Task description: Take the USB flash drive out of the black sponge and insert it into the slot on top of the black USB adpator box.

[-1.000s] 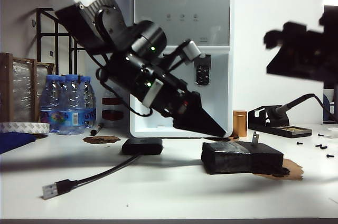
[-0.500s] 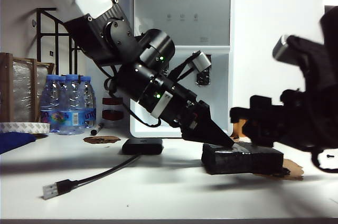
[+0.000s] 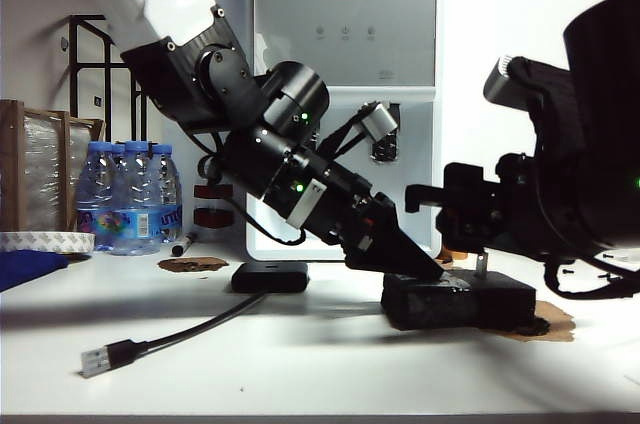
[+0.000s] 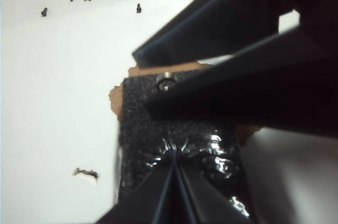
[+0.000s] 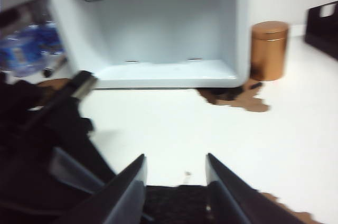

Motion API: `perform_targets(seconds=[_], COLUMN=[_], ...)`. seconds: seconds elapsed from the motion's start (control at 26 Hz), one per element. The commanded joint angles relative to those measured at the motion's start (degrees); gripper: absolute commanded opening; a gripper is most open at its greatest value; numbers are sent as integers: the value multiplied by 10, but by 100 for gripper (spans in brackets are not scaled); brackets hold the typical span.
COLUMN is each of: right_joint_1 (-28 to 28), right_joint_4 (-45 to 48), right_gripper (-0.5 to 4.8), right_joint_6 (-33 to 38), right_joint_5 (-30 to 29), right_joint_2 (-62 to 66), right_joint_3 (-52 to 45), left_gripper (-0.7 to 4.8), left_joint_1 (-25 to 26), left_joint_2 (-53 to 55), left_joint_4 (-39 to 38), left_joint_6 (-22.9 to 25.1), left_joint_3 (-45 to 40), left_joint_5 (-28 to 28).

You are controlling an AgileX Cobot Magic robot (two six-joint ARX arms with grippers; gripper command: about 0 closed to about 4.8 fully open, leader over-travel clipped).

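Sponge: the black sponge (image 3: pixel 455 299) is a chunky rectangular foam block lying flat on the white table (image 3: pixel 300 354) right of centre, its top coarse and matte, one end wrapped in glossy, wrinkled black tape; a torn brown scrap (image 3: pixel 555 319) lies under its far end. Drive: the USB flash drive (image 3: pixel 482 266) stands upright in the sponge's top near the right end, a slim silvery stick; in the left wrist view only its small round metal end (image 4: pixel 166 83) shows against the foam. Left gripper (image 3: pixel 425 266): black tapered fingers drawn together to a point and pressed on the taped end of the sponge, nothing between them. Right gripper (image 5: pixel 174 187): hovers low over the sponge's right end, jaws parted with a moderate gap, holding nothing; in the exterior view its dark bulk stands just beside and above the drive, and contact cannot be told. Adaptor: the black USB adpator box (image 3: pixel 269 276), small, flat, matte with rounded corners, sits on the table left of the sponge and apart from it; its black cable (image 3: pixel 190 329) runs forward to a silver plug (image 3: pixel 95 360). The slot on its top cannot be made out. Background: white water dispenser (image 3: pixel 345 94), copper tin (image 5: pixel 269 49), water bottles (image 3: pixel 135 199).
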Motion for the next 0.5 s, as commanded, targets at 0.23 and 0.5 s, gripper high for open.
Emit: perform_targets(seconds=[0.23, 0.5], right_joint_1=[0, 0], right_joint_4=[-14, -14], right_gripper=[185, 184], right_joint_6=[-17, -1], right_joint_5=[30, 30], right_joint_2=[-1, 19], right_joint_3=[-12, -4], left_gripper=[-4, -4], left_joint_1=[1, 1], left_joint_2=[8, 8], left_joint_4=[-28, -28], left_joint_6=[2, 2], left_joint_3=[-4, -4], left_joint_5=[-24, -24])
